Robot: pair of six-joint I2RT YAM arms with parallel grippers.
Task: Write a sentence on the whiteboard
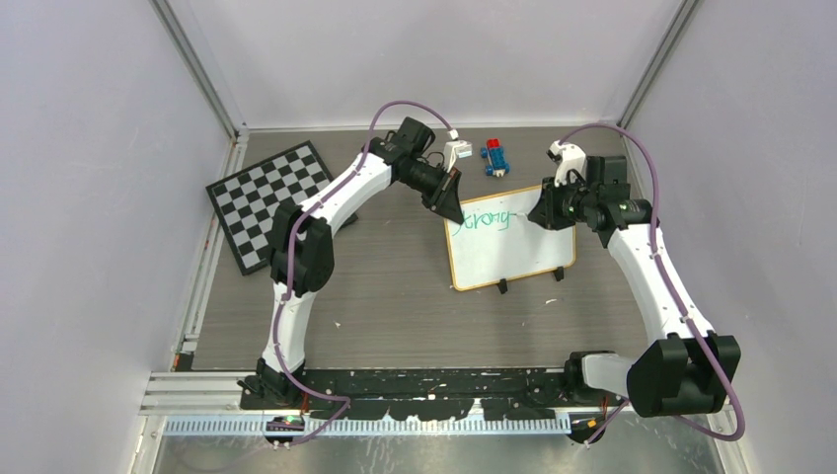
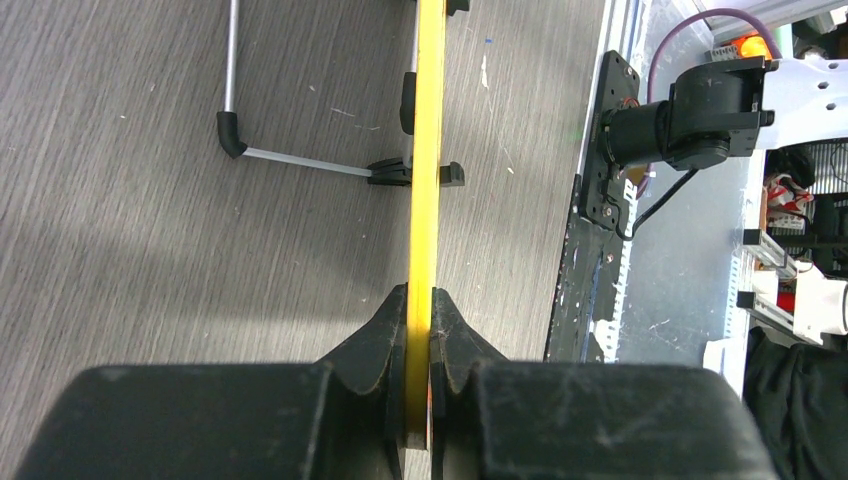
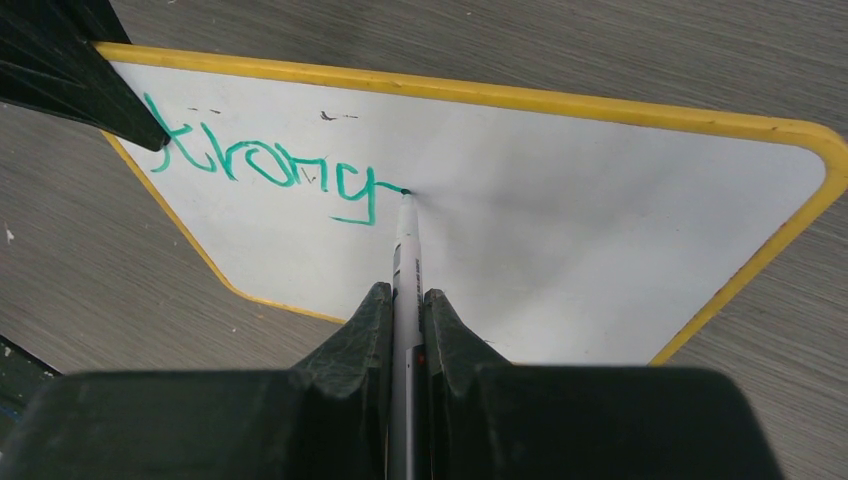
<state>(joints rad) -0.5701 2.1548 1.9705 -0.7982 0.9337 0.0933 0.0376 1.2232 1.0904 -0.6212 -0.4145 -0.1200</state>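
The whiteboard [image 1: 513, 252], white with a yellow frame, stands tilted on the table's far middle. Green handwriting reading "Strong" [image 3: 270, 165] runs along its top left, small in the top view [image 1: 489, 219]. My left gripper [image 1: 452, 204] is shut on the board's upper left edge; in the left wrist view the frame [image 2: 428, 120] runs edge-on between the closed fingers of the gripper [image 2: 420, 300]. My right gripper [image 3: 405, 300], at the board's upper right [image 1: 543, 212], is shut on a white marker [image 3: 405, 250]. Its green tip touches the board just right of the "g".
A black-and-white checkerboard [image 1: 268, 202] lies at the far left. Red and blue blocks [image 1: 496, 158] and a small white object [image 1: 457, 153] sit behind the board. The board's wire stand [image 2: 300, 160] and black clips [image 1: 502, 286] rest on the table.
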